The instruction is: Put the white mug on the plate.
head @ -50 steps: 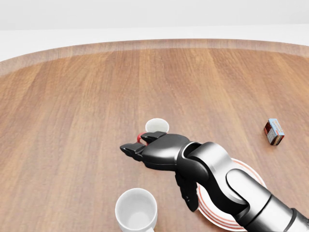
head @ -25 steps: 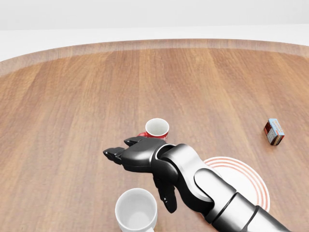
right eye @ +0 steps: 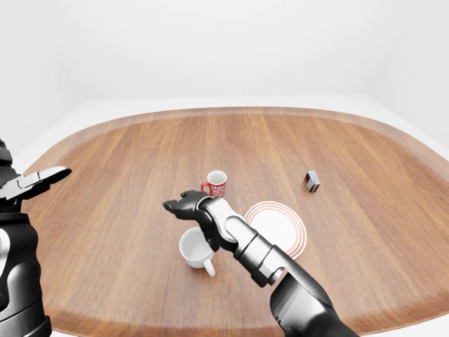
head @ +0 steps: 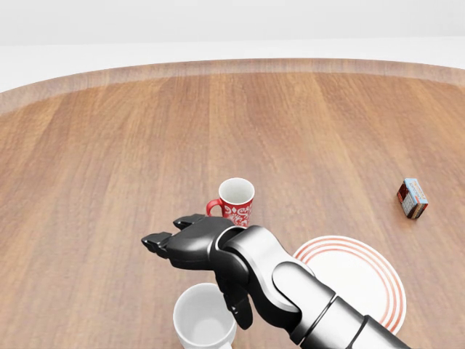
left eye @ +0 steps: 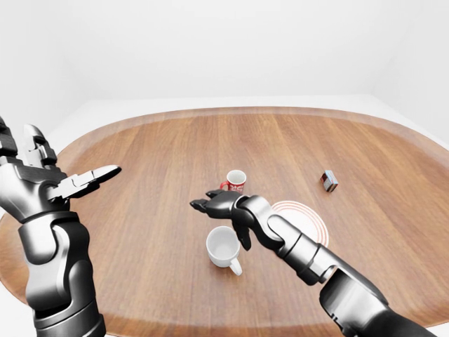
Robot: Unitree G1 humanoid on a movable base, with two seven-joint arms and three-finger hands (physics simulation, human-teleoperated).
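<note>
The white mug (head: 205, 320) stands upright on the wooden table (left eye: 140, 203), at the bottom of the head view, its handle toward the bottom right in the left-eye view (left eye: 223, 247). The white plate with red rings (head: 356, 280) lies to its right, bare. My right hand (left eye: 223, 223) is open and empty, palm down, hovering just above the mug's upper rim, with its thumb hanging down beside the mug's right side. My left hand (left eye: 66, 165) is open and empty, raised at the far left off the table's edge.
A red patterned mug (head: 236, 198) stands just above my right hand in the head view. A small box (head: 412, 198) stands at the right. The table's rim curves round the top and sides of the views.
My right hand has moved left and down in the head view, off the plate and the red mug, to over the white mug. The plate and the red mug now show more fully.
</note>
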